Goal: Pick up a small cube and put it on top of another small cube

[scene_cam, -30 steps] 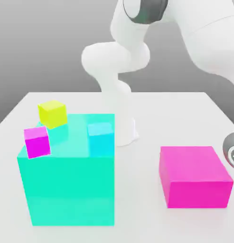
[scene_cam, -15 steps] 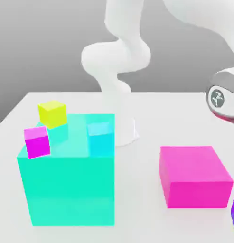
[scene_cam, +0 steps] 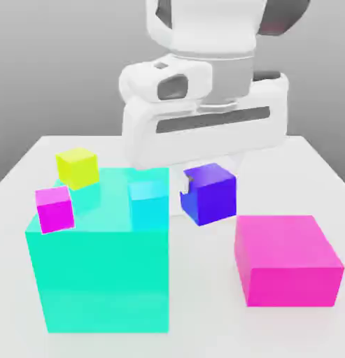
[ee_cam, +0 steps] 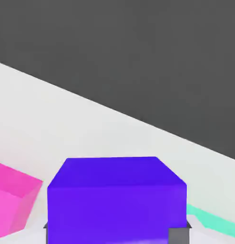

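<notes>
The small cube (scene_cam: 211, 198) is indigo and hangs in the air above the table, just to the exterior view's right of the big teal cube (scene_cam: 105, 280). My gripper (scene_cam: 206, 183) is shut on it from above, under the large white hand. In the hand view the small cube (ee_cam: 117, 200) sits close up, with a grey fingertip (ee_cam: 178, 236) at its lower corner. A small cyan cube (scene_cam: 148, 203) rests on top of the teal cube, level with the held cube and a short way to its left. A small magenta cube (scene_cam: 54, 208) sits at the teal cube's top left edge.
A big magenta block (scene_cam: 287, 262) lies on the white table (scene_cam: 203, 321) to the exterior view's right, below the held cube. A small yellow cube (scene_cam: 78, 167) sits on top of the teal cube, at its back left corner. The arm's white base stands behind the hand.
The hand swung in from the exterior view's right edge to the centre. The indigo cube came with it, rising from the lower right corner to beside the teal cube's top.
</notes>
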